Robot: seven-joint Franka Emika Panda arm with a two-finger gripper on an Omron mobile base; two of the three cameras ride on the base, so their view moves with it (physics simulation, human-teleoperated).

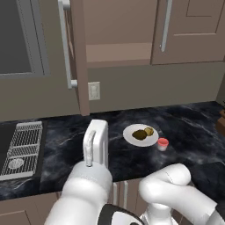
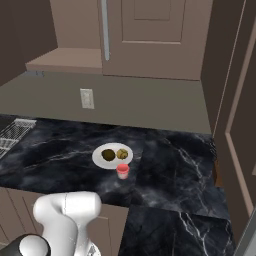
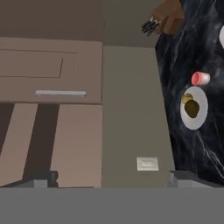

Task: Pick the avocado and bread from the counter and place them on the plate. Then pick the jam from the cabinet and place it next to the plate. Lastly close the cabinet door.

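The gripper is standing spread wide and holding nothing, its two dark fingertips showing far apart at the bottom of the hand view and pointing at the wall and the upper cabinets. In the left base view the hand is rising above the counter, to the left of the plate.

The white plate is sitting on the black marble counter and is carrying two things side by side: the dark avocado and the lighter bread, touching or nearly touching each other. The small red jam jar is standing upright on the counter just beside the plate's rim, on the nearer right side.

Above, the cabinet door is hanging open, edge-on toward the camera, with its long handle showing, and the shelf behind it is lying bare. A wall outlet is sitting below the door. A metal rack is lying at the far left of the counter, and a brown knife block is standing at the far right.
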